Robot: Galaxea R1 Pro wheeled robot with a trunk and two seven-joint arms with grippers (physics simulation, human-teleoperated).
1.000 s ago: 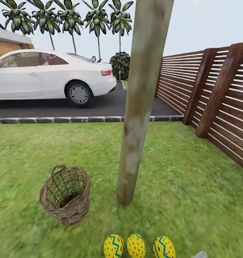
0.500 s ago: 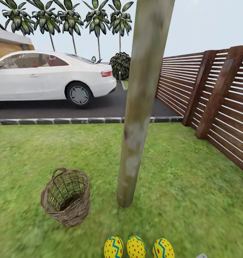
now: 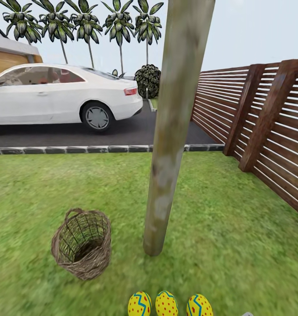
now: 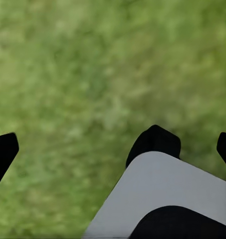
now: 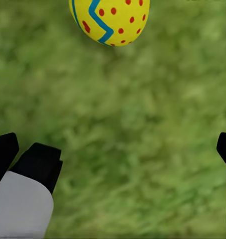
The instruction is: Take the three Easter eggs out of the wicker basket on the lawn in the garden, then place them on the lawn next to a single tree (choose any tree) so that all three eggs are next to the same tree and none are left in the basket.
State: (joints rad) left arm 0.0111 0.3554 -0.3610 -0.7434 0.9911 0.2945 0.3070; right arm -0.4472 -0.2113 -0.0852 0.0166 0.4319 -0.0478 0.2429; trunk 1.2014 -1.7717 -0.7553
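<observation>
The lawn (image 3: 236, 237) is wide and free on the right of the tree (image 3: 168, 153), up to the brown slat fence (image 3: 271, 127) that closes the garden on that side. At the far edge, a grey stone kerb (image 3: 78, 149) separates the grass from the dark driveway (image 3: 135, 127), where a white car (image 3: 56, 94) stands. Behind it there are thin palms (image 3: 83, 22) and a dark round bush (image 3: 148, 80).

The trunk rises from the grass near the middle and leans slightly to the right as it goes up. The wicker basket (image 3: 81, 243) stands upright on the lawn just to the left of the trunk base, not touching it; its open mouth faces upward, and no egg is seen inside.

The three Easter eggs (image 3: 166, 303) stand in a row on the grass in front of the trunk, close to each other, at the lower edge of the head view. Each one has its long axis about upright.

In the right wrist view, the right gripper (image 5: 115, 149) has its black fingertips far apart over bare grass and it holds nothing; one egg (image 5: 110, 20) lies on the grass beyond them. The left gripper (image 4: 115, 147) is also spread wide over grass, with nothing between its fingers.
</observation>
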